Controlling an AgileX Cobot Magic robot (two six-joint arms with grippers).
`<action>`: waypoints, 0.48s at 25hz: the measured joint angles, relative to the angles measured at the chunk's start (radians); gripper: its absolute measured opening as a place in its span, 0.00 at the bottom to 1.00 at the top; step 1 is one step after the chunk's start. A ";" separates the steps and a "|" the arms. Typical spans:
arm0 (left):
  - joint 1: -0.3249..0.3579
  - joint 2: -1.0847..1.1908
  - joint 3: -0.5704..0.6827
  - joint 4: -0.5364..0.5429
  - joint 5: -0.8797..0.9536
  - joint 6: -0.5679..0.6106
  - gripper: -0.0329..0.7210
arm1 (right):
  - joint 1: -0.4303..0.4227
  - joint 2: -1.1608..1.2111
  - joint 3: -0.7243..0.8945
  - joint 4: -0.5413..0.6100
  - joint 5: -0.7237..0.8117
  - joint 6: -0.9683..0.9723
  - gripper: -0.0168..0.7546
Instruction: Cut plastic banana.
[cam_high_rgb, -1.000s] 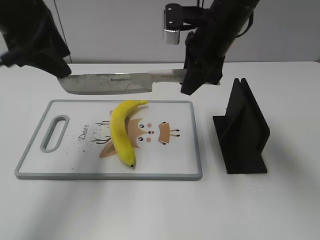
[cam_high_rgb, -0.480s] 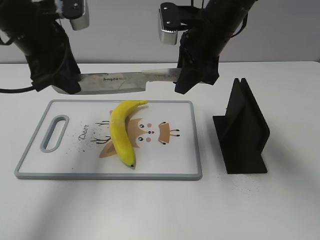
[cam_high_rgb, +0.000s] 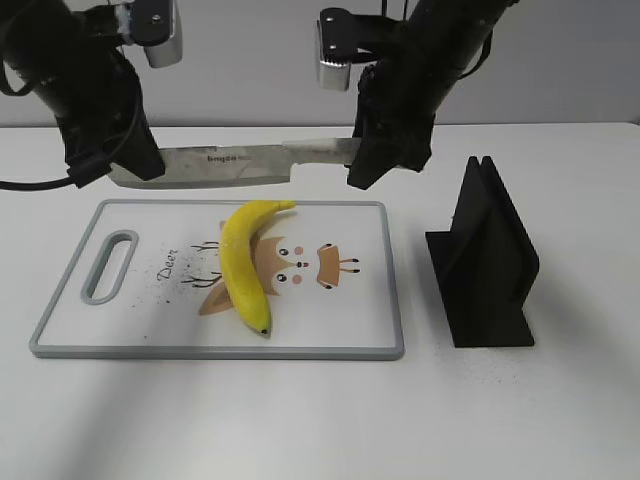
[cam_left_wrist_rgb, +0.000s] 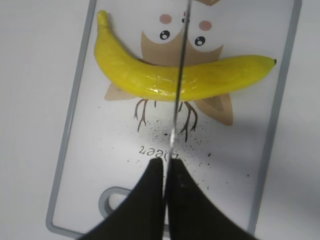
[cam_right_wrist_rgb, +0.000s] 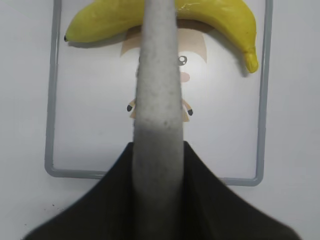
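Observation:
The plastic banana lies whole on the white cutting board, stem toward the back. A large knife hangs level above the board's far edge, over the banana's stem end. My right gripper is shut on the knife's pale handle. My left gripper is shut on the blade's tip end. In the left wrist view the blade's thin edge crosses the banana near its middle, running out from between the shut fingers. The right wrist view shows the banana beyond the handle and fingers.
A black knife stand sits on the white table right of the board. The board has a handle slot at its left end and a deer picture in the middle, with dark specks on it.
My left arm came in from the left and closed on the blade's tip end. The knife shifted slightly left. The banana has not moved.

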 joint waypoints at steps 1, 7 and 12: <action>0.000 0.001 0.000 0.001 -0.002 0.000 0.03 | 0.000 0.001 0.000 0.000 0.000 0.023 0.26; -0.003 0.048 0.000 -0.001 -0.010 -0.015 0.03 | 0.020 0.032 -0.004 -0.105 0.024 0.191 0.27; -0.008 0.076 0.000 0.006 -0.018 -0.030 0.03 | 0.036 0.057 -0.004 -0.148 0.018 0.233 0.27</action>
